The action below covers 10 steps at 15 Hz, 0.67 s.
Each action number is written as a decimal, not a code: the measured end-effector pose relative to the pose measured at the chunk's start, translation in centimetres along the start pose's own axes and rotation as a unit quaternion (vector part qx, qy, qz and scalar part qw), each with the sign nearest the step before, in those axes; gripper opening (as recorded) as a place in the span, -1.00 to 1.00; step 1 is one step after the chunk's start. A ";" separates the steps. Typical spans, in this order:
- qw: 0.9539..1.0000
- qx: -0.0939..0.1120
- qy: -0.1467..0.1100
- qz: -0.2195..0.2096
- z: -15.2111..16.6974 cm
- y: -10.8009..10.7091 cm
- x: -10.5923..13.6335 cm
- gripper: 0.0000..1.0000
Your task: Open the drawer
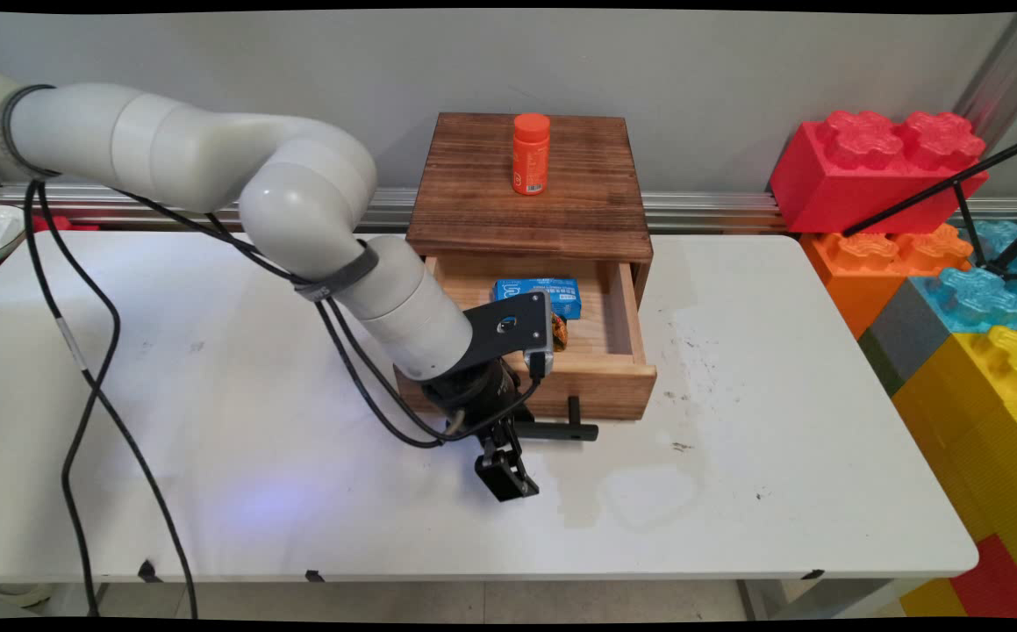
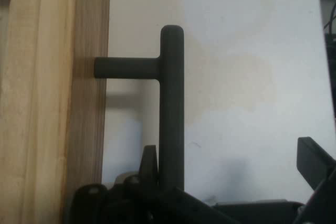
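Black two-finger gripper (image 1: 506, 470) hangs low over the white table (image 1: 210, 421), just in front of the pulled-out wooden drawer (image 1: 622, 342); jaws spread wide, one finger (image 2: 149, 163) beside the black bar handle (image 2: 171, 108), the other well off it, nothing clamped. Drawer holds a blue packet (image 1: 539, 294) and a partly hidden orange-brown item. An orange bottle (image 1: 531, 154) stands upright on the dark wooden cabinet (image 1: 473, 193).

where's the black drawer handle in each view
Main view: the black drawer handle lies across the open drawer's front, low centre, with the end effector at its left end.
Hand view: the handle runs upright through the middle, one post joining the wood on the left.
Shared landmark: the pale wooden drawer front.
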 end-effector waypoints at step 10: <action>1.000 -0.010 0.007 0.003 -0.2 3.0 -0.2 1.00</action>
